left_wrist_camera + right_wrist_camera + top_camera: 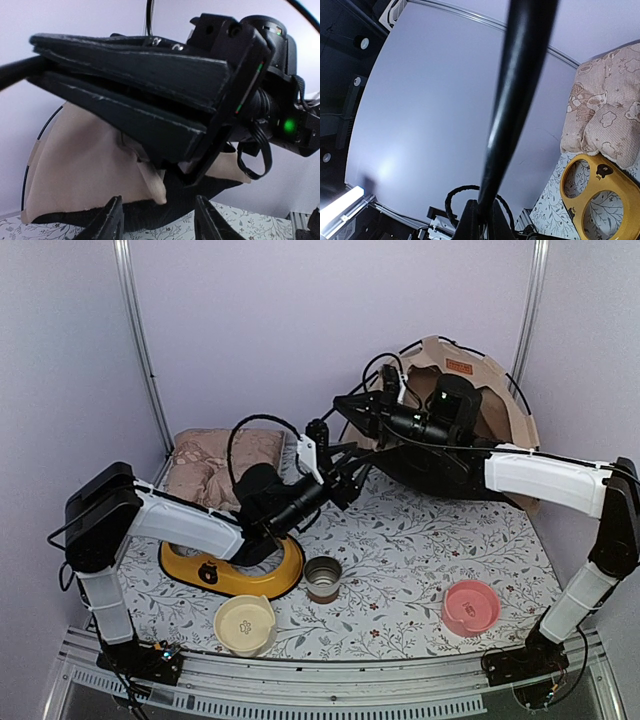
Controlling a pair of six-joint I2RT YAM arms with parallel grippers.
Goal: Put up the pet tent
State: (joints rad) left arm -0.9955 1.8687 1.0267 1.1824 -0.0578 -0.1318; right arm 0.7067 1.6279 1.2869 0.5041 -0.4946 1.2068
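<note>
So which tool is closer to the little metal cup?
Left. The left tool hangs just behind the metal cup; the right tool is farther back, by the pet tent.

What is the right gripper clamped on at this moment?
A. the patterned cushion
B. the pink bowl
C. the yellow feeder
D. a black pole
D: in the right wrist view, the right gripper is shut on a black pole that runs up from between its fingers.
</note>
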